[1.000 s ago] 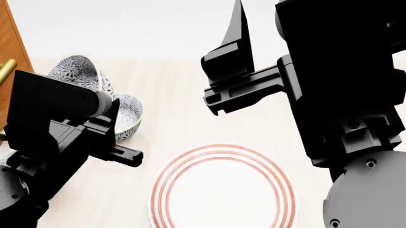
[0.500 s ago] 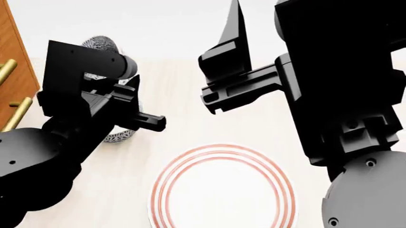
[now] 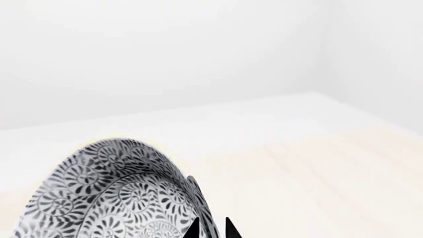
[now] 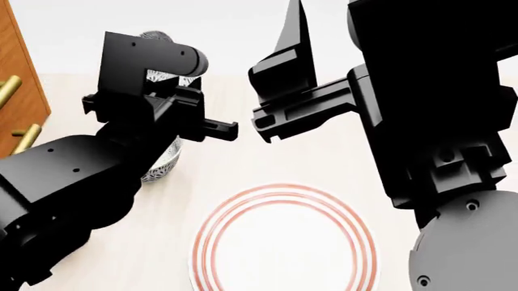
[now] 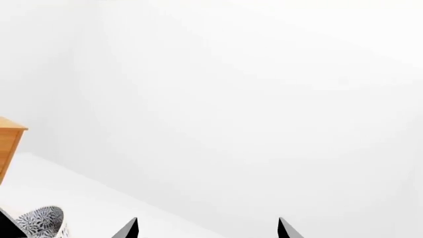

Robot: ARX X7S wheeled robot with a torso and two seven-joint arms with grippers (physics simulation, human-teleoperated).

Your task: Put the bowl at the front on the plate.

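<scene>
Bowl (image 3: 126,198): glazed ceramic, smooth, patterned throughout. Plate (image 4: 283,242): smooth, matt white, red-ringed. Bench (image 4: 267,163): pale wood grain, matt. Cabinet (image 4: 20,91): orange wood with brass-coloured handles. Arms finished matt black.

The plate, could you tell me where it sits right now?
In the head view the plate lies on the table at the bottom centre, between both arms, empty, with a bowl beyond it to the left.

A: Where is the left arm?
B: The left arm (image 4: 73,176) reaches forward, its gripper (image 3: 211,229) narrowed to a thin gap, fingertips close together.

A: And the right?
B: The right arm (image 4: 437,121) is raised high, its gripper (image 5: 206,229) spread wide, holding nothing.
</scene>
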